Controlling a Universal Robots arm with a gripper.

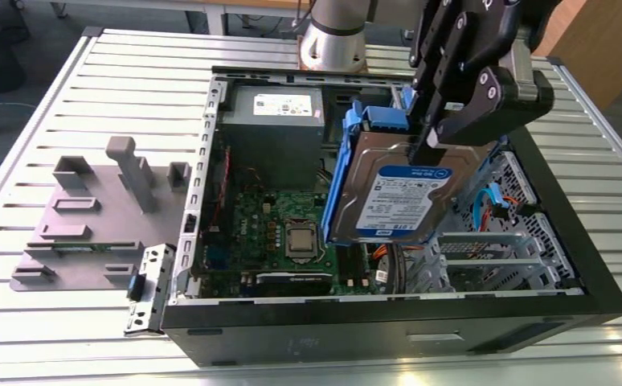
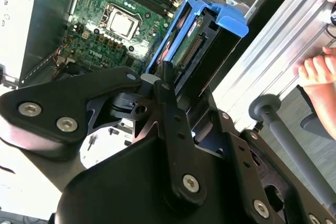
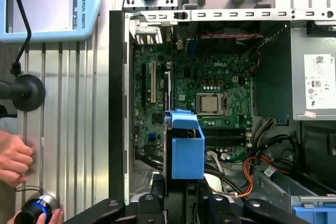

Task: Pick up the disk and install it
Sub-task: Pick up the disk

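With fingers (image 1: 431, 138) clamped on the upper edge of the disk (image 1: 391, 197), which hangs tilted over the open computer case (image 1: 397, 322), the carry likely calls for a steady, square hold that keeps its blue bracket (image 1: 343, 165) clear of the cables (image 3: 247, 174).

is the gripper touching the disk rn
Touching. The exterior view shows the gripper clamped on the disk at its upper edge, holding it above the open computer case.

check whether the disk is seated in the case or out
Out. The disk hangs tilted on edge in the gripper, above the open case.
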